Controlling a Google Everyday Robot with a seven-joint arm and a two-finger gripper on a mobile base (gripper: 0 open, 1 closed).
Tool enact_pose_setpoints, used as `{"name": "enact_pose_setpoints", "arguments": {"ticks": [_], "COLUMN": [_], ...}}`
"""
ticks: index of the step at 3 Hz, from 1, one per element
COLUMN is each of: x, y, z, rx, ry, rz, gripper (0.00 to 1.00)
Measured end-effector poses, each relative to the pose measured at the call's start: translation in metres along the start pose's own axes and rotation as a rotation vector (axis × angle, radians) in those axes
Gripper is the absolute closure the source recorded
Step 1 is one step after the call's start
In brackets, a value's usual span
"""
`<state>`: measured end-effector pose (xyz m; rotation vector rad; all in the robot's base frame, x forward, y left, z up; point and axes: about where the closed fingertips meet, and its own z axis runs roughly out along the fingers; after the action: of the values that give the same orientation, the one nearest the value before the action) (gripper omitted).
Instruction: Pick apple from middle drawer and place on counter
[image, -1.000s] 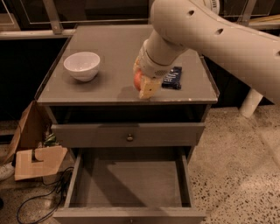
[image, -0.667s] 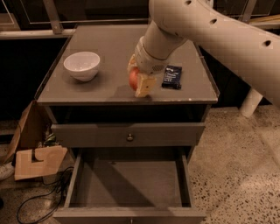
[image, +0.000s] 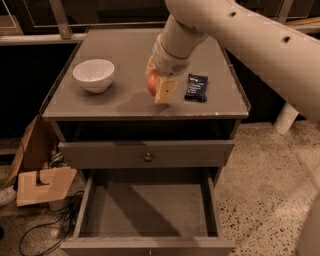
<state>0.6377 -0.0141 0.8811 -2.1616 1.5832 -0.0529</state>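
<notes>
tool (image: 158, 86) clamped on apple (image: 151, 84) | over counter (image: 125, 45) front-centre | bowl (image: 93, 75) left, packet (image: 196, 87) right

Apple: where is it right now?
In the camera view, the apple is held in the gripper just over the counter's front middle, between the white bowl and the dark packet; the open middle drawer lies below.

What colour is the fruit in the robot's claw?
Red-orange. The apple sits in the gripper, over the counter; the camera view shows it.
</notes>
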Motion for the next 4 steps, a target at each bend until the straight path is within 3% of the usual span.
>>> {"name": "enact_pose_setpoints", "arguments": {"ticks": [2, 4], "x": [-0.014, -0.018], "y": [-0.039, -0.046], "z": [0.013, 0.025], "rx": [-0.059, -0.09], "ry": [0.023, 0.032], "rz": [-0.048, -0.068], "gripper": [1.0, 1.0]}}
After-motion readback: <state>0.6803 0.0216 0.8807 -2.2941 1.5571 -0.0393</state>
